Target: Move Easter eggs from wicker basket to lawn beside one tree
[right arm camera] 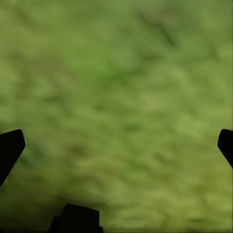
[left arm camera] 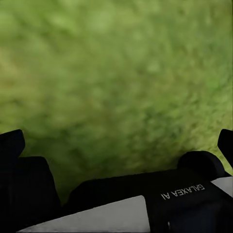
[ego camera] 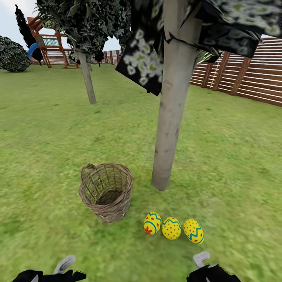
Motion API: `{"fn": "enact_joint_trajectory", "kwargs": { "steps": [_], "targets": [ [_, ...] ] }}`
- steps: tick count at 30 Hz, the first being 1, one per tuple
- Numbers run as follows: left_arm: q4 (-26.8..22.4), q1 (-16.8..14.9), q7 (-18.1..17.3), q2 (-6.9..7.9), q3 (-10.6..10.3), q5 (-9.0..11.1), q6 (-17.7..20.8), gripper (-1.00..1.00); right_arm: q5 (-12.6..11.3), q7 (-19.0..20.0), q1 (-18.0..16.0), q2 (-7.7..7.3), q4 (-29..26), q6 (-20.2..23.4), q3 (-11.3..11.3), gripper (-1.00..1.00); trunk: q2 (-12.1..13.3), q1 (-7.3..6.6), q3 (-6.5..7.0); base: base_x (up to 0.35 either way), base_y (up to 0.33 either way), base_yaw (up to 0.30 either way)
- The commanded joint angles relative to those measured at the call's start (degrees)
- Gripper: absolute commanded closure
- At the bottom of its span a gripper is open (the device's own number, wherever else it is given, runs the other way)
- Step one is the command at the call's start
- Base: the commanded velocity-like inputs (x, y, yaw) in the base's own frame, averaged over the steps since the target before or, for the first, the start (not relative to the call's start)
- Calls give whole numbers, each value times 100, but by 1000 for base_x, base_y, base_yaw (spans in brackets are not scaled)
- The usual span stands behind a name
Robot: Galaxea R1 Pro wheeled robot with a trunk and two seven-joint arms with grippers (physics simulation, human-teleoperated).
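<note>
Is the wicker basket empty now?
Empty: the wicker basket shows only its woven bottom, and three Easter eggs lie on the lawn beside it.

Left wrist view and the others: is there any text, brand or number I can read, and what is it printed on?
"GALAXEA AI" on the black arm housing in the left wrist view, printed upside down.
No other text: the three Easter eggs carry only dots, zigzags and a flower mark, and the wicker basket and tree bear none.
</note>
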Motion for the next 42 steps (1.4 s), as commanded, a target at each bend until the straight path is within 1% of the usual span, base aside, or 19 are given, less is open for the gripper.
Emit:
{"fn": "enact_joint_trajectory", "kwargs": {
  "steps": [1,7,9,11,14,16,17,21,25,27,28,29,31,33,34,36,39,41,42],
  "targets": [
    [13,-2,25,-6,41,-9,35,-100,61,31,2,1,77,-42,-49,-100,40,-24,14,0,0,0],
    [-1,-2,106,-9,40,-10,26,-100,55,17,5,3,217,-123,-49,-100,280,-155,122,0,0,0],
    [0,-2,226,-4,36,-10,22,-100,47,16,10,-1,309,-219,-49,-100,361,-199,158,0,0,0],
    [22,-2,438,-17,29,-10,-44,-100,40,15,13,-6,454,-432,-49,-100,441,-243,194,0,0,0],
    [66,-2,778,-68,25,-7,-299,-100,37,15,19,-13,701,-767,-49,-100,561,-309,248,0,0,0],
    [155,-2,894,-96,17,-9,-382,-100,44,15,66,-12,768,-870,-49,-100,641,-353,284,0,0,0],
    [268,-2,952,-141,5,-10,-448,-100,61,15,127,-2,797,-925,-47,-100,681,-375,301,0,0,0],
    [447,-2,979,-197,-16,-10,-733,-100,70,15,157,-14,785,-955,-48,-100,842,-463,373,0,0,0],
    [788,-2,984,-213,-20,-10,-1052,-100,66,15,169,-17,792,-961,-49,-100,1002,-551,445,0,0,0],
    [1010,4,990,-215,-20,-10,-1292,-100,60,-11,200,-22,795,-971,-49,-100,1083,-595,481,0,0,0],
    [1074,8,991,-232,-20,-10,-1391,-100,61,-40,240,-23,791,-987,-49,-100,1123,-617,499,0,0,0],
    [1160,12,994,-294,-20,-6,-1532,-100,62,-102,296,-25,785,-1027,-49,-100,1163,-639,517,0,0,0],
    [1244,14,1037,-354,-20,-5,-1649,-100,57,-227,342,-23,794,-1076,-49,-100,1243,-683,553,0,0,0],
    [1282,15,1280,-400,-25,-8,-1700,-100,53,-377,395,-21,801,-1100,-49,-100,1323,-726,589,0,0,0],
    [1301,22,1684,-497,-51,-9,-1726,-100,54,-481,435,-24,803,-1112,-49,-100,1363,-748,607,0,0,0],
    [1309,47,2028,-584,-83,-5,-1804,-100,54,-526,463,-25,804,-1117,-49,-100,1444,-792,643,0,0,0],
    [1314,113,2272,-721,-136,-2,-2028,-100,49,-550,492,-26,805,-1119,-49,-100,1564,-858,696,0,0,0],
    [1316,157,2410,-766,-164,-2,-2108,-100,50,-563,525,-30,803,-1120,-49,-100,1644,-902,732,0,0,0],
    [1317,197,2553,-782,-174,-1,-2139,-100,52,-568,541,-28,804,-1120,-49,-100,1684,-924,750,0,0,0]
  ]
}}
